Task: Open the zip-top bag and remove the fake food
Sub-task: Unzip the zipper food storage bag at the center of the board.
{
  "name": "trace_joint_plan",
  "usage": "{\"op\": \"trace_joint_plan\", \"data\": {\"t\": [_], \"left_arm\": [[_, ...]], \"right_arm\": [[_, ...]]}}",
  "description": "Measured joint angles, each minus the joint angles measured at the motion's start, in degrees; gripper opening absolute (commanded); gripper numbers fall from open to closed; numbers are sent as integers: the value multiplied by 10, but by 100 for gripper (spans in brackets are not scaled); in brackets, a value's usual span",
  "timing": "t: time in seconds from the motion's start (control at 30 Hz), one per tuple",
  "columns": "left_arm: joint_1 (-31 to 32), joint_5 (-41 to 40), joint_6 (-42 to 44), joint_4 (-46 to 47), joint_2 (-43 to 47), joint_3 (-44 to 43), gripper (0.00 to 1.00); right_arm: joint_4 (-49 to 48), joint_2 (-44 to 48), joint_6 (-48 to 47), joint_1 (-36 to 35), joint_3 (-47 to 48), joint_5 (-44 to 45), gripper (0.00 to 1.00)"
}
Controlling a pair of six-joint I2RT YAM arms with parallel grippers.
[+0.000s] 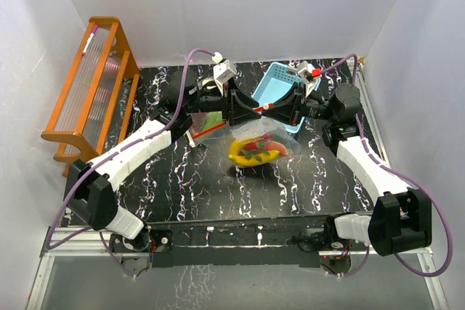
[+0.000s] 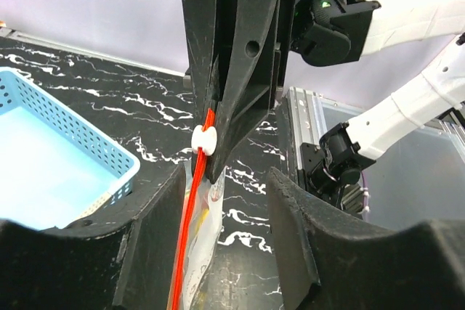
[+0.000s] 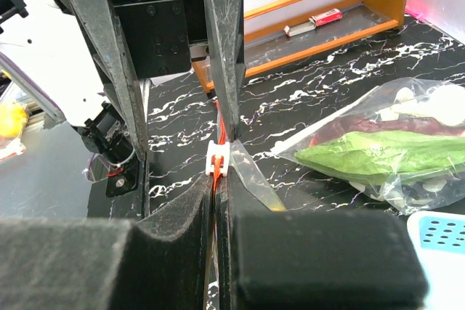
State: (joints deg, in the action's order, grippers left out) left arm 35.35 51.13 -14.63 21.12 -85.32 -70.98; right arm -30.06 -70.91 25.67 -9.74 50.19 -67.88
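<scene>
Presently clamps the red zip strip (image 2: 190, 237) with the right gripper (image 3: 218, 188), pads (image 3: 312, 252) pressed flat together on it, with the white slider (image 3: 218, 159) just ahead of its fingertips. Holds nothing with the left gripper (image 2: 227, 192): fingers (image 2: 156, 237) parted, released, with the strip running through the gap close against one finger. Leaves the zip-top bag (image 1: 252, 134) sagging below and between both grippers, with the fake food inside, yellow banana (image 1: 242, 156) and red chilli (image 1: 270, 148) low in the plastic, apparently resting on the table (image 1: 218, 186). Cannot tell how much of the seam is parted.

Risk of dragging the whole bag rather than opening it, from pulling with only one side anchored. Risk of closing the left gripper on air or on thin film instead of the strip, given the off-centre line through its gap; likely slipping or tearing then. Risk of jamming the slider against the right fingertips, given no room between them. Risk of knocking fingers together, working nose to nose like this. Risk of nudging the light-blue basket (image 1: 275, 81) just beside the right gripper on any swing back. Better to re-grip squarely before pulling.
</scene>
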Motion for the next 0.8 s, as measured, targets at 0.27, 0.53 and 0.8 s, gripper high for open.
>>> {"op": "trace_joint_plan", "data": {"t": [0.27, 0.53, 0.8], "left_arm": [[0, -8, -40, 81, -5, 10, 44], [0, 6, -74, 142, -35, 10, 44], [2, 28, -112, 203, -73, 7, 39]], "right_arm": [[0, -1, 1, 0, 0, -6, 8], [1, -1, 0, 0, 0, -11, 8], [1, 0, 0, 0, 0, -15, 8]]}}
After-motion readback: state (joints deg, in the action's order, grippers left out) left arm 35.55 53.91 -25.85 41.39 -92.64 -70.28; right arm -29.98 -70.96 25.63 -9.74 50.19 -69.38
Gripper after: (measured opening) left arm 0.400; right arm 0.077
